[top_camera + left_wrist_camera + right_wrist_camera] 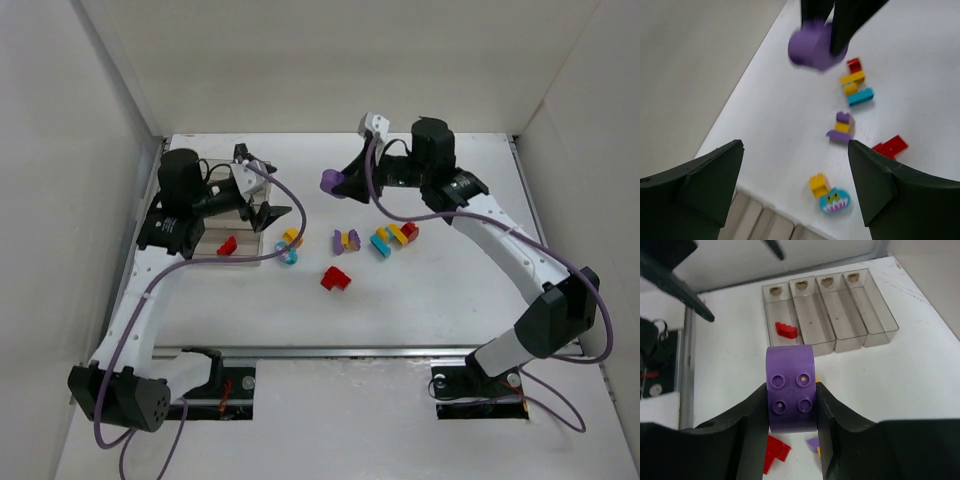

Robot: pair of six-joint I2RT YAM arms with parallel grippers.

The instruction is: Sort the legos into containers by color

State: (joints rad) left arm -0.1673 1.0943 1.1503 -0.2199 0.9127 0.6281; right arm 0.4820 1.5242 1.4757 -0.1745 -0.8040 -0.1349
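Observation:
My right gripper (337, 183) is shut on a purple brick (331, 181), held above the table's back middle; the right wrist view shows it studs-up between the jaws (790, 387). My left gripper (272, 190) is open and empty over the right end of the clear organizer (243, 252). A red brick (786, 330) lies in one end compartment of the organizer (840, 342). On the table lie a yellow-and-teal piece (291, 246), a purple-yellow piece (346, 241), a teal-yellow-red cluster (393, 238) and a red piece (335, 278).
White walls close in the table on the left, back and right. In the left wrist view the purple brick (812, 50) hangs in front of the left gripper (795, 190), with the loose pieces below it and the organizer's edge (760, 225) at the bottom.

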